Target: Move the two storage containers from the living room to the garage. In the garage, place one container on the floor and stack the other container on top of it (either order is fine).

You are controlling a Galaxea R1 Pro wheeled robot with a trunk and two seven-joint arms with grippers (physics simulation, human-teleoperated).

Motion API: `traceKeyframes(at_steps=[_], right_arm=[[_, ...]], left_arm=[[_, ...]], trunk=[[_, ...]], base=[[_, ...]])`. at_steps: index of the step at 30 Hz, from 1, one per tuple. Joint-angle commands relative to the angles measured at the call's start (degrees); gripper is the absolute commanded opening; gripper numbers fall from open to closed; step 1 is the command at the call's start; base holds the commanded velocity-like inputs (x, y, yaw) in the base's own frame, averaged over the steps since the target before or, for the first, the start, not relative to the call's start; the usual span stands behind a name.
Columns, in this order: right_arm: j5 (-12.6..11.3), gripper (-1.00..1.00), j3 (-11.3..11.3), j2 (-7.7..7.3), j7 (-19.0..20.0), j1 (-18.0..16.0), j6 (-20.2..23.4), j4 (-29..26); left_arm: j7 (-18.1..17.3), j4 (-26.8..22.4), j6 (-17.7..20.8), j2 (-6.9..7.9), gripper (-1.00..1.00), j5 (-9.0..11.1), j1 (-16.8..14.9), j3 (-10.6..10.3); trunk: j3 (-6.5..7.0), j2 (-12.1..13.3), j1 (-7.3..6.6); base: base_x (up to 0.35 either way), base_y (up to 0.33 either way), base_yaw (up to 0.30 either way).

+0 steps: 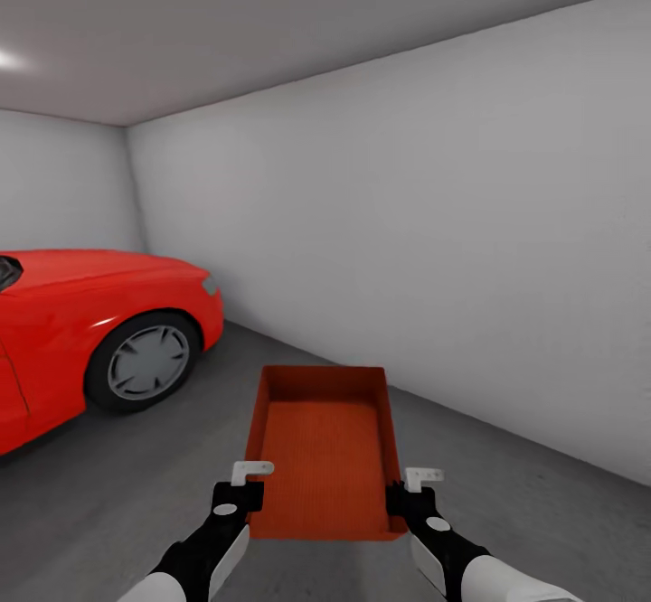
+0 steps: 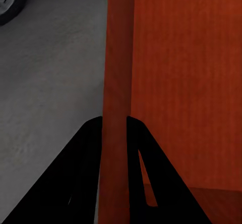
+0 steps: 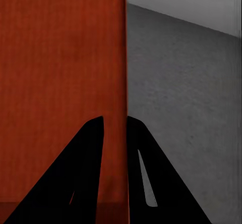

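I hold one red-orange storage container [image 1: 324,448] level in front of me, above the dark grey garage floor [image 1: 136,493]. It is open-topped and empty. My left gripper [image 1: 244,492] is shut on its left side wall near the close end, and my right gripper [image 1: 407,493] is shut on its right side wall. In the left wrist view the black fingers [image 2: 85,173] straddle the thin red wall [image 2: 116,82]. In the right wrist view the fingers [image 3: 146,173] pinch the other wall [image 3: 123,82] the same way.
A red car [image 1: 81,331] stands at the left, its front wheel [image 1: 149,360] close to the container's path. A plain white-grey wall [image 1: 452,249] runs along the right. Open concrete lies ahead between car and wall.
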Motion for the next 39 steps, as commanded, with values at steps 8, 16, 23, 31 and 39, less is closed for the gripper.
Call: traceKeyframes(at_steps=[8,16,23,31,39], right_arm=[[0.2,-1.0,-0.6,-0.51,0.2,-0.1,-0.6,-0.2],[0.2,-1.0,-0.7,-0.5,0.2,-0.1,-0.6,-0.2],[0.2,-1.0,-0.6,-0.51,0.3,-0.1,-0.6,-0.2],[0.2,-1.0,-0.6,-0.51,0.3,-0.1,-0.6,-0.2],[0.2,-1.0,-0.6,-0.51,0.3,-0.1,-0.6,-0.2]], left_arm=[[0.8,-0.1,0.4,0.13,-1.0,1.6,-0.1,2.8],[0.8,-0.1,0.3,0.1,-1.0,1.6,-0.1,2.7],[0.8,-0.1,0.3,0.14,-1.0,1.6,-0.1,2.8],[0.8,-0.1,0.3,0.13,-1.0,1.6,-0.1,2.7],[0.8,-0.1,0.3,0.15,-1.0,1.6,-0.1,2.7]], trunk=[[-0.09,-0.1,0.05],[-0.09,-0.1,0.05],[-0.09,-0.1,0.05],[-0.09,-0.1,0.05],[-0.09,-0.1,0.05]], base=[[0.322,0.084,-0.282],[0.322,0.084,-0.282],[0.322,0.084,-0.282],[0.322,0.084,-0.282],[0.322,0.084,-0.282]])
